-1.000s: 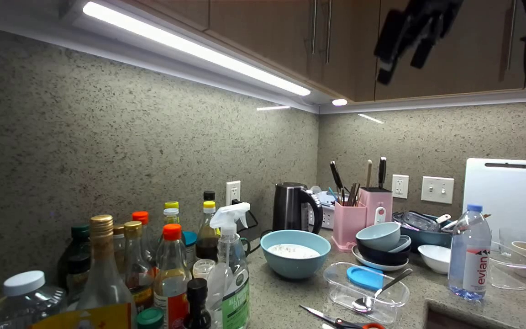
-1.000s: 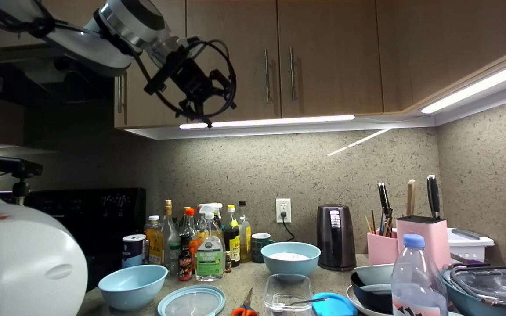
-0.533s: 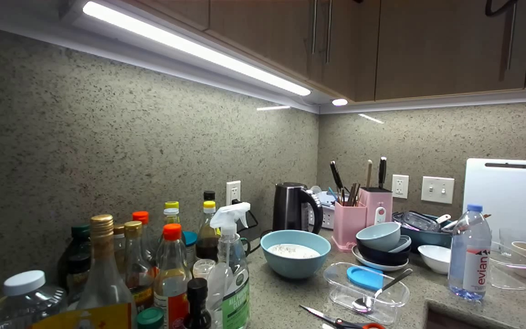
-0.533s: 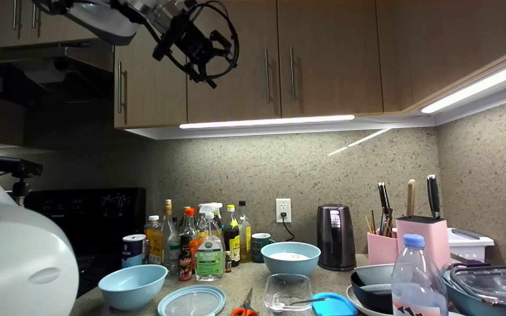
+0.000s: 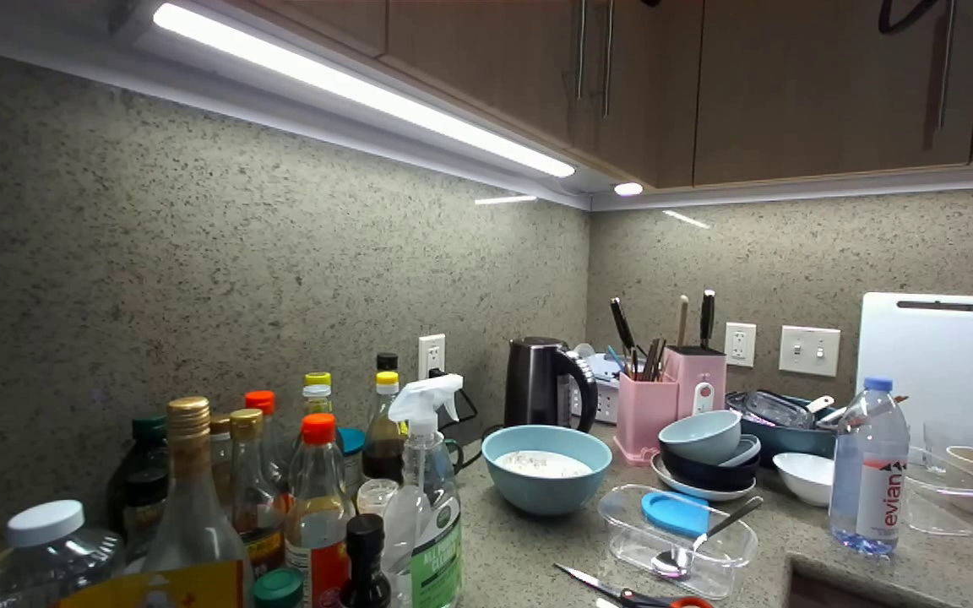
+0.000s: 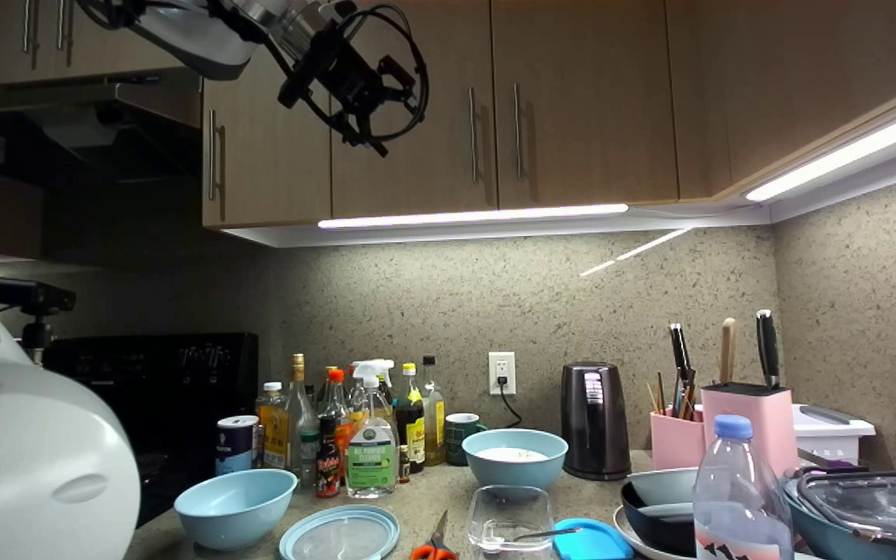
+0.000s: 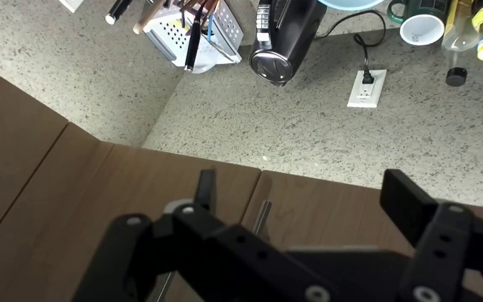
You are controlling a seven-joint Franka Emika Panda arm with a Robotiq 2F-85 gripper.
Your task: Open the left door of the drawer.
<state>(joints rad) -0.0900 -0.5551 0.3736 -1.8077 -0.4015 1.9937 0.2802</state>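
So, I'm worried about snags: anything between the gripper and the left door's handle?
In an exterior view, only the black cable loop around the gripper shows between it and the handle of the left door.

The left door — cut off above — is partly hidden behind the fingers.

You get strong white light from the strips under the cabinets; they glare and reflect on the wall. The stove lies in darkness. In the wrist view, the gripper looks dark, slightly soft.
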